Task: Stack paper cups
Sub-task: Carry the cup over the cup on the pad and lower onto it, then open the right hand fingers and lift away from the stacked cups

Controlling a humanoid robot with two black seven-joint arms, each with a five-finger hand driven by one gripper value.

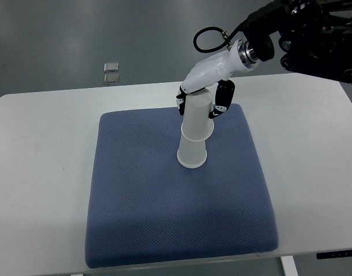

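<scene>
A white paper cup [192, 154] stands upside down on the blue mat [164, 207]. My right hand [203, 102] comes in from the upper right and its fingers [224, 99] are shut on a second white paper cup [198, 118], also upside down. This held cup sits over the top of the lower cup, overlapping it and tilted slightly. The left arm is out of view.
The mat lies on a white table [43, 149]. Two small silver objects [111, 72] lie on the grey floor beyond the table's far edge. My right arm's black parts and a cable [210, 35] hang over the far right corner.
</scene>
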